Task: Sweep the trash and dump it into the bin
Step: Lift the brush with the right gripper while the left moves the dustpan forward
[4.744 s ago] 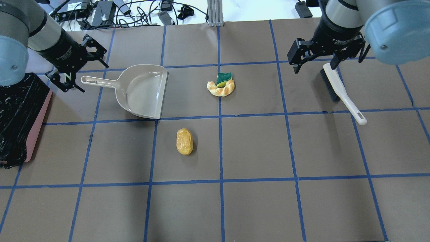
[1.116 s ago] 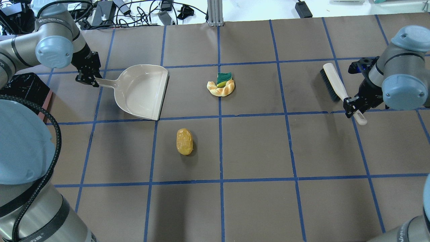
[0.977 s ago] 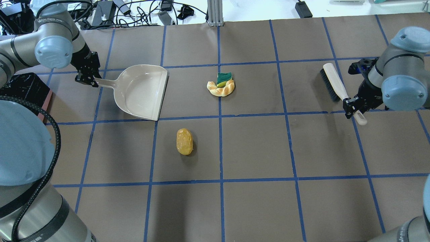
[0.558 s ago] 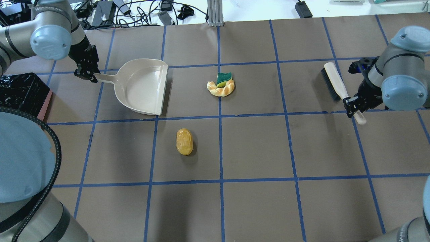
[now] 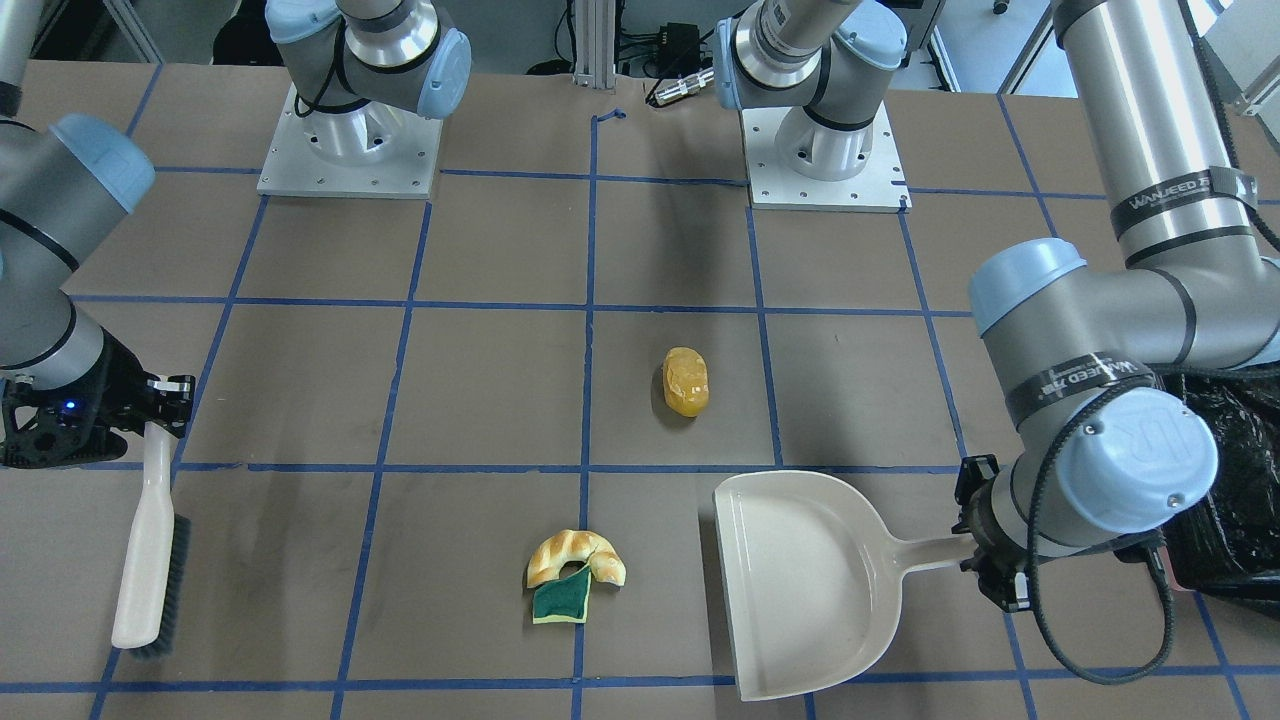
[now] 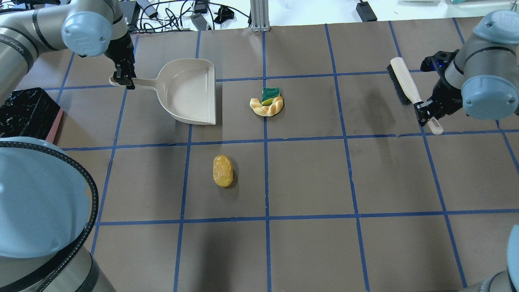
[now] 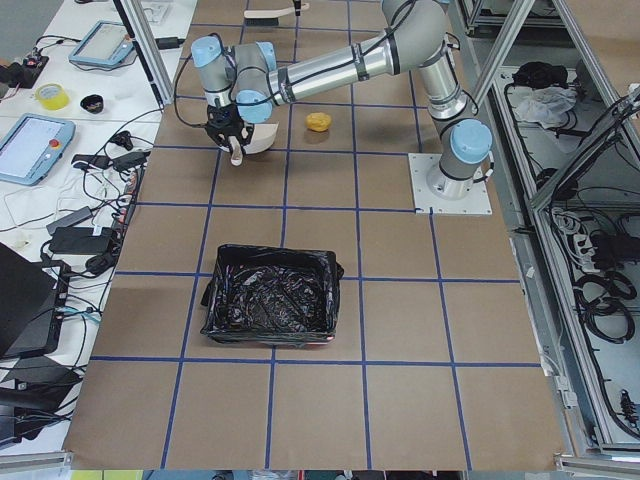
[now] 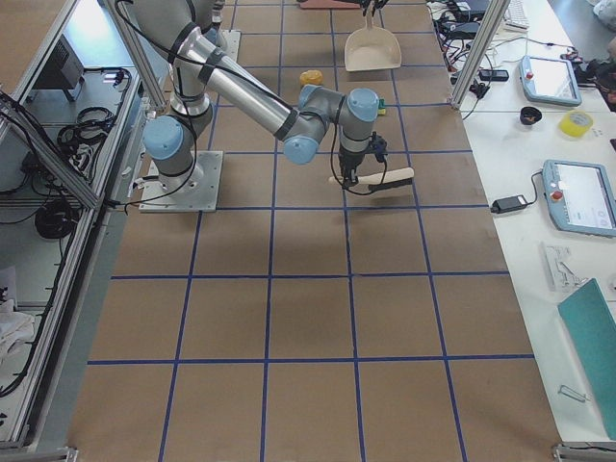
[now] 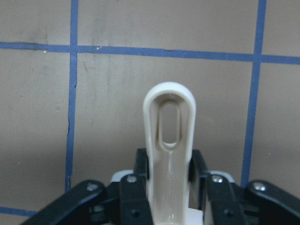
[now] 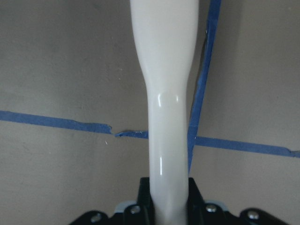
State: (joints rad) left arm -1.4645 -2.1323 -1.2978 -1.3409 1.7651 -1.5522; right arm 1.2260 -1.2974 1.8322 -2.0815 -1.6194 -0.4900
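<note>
The trash lies on the brown mat: a golden croissant-like piece with a green sponge scrap against it, and a yellow-orange oval nearer me. My left gripper is shut on the handle of the beige dustpan, which hangs left of the croissant, its mouth facing it. Far to the right, my right gripper is shut on the white handle of the brush. The bin, lined with a black bag, stands at the left edge.
Blue tape lines grid the mat. Cables and power bricks lie beyond the far edge, by a metal post. The two arm bases stand on the robot's side. In the exterior left view the bin sits well apart from the dustpan.
Both grippers, open above the tools 4.7 s ago, have shut on the handles. Over the last second the dustpan rose and shifted right and farther away; the brush lifted and moved slightly farther away.
</note>
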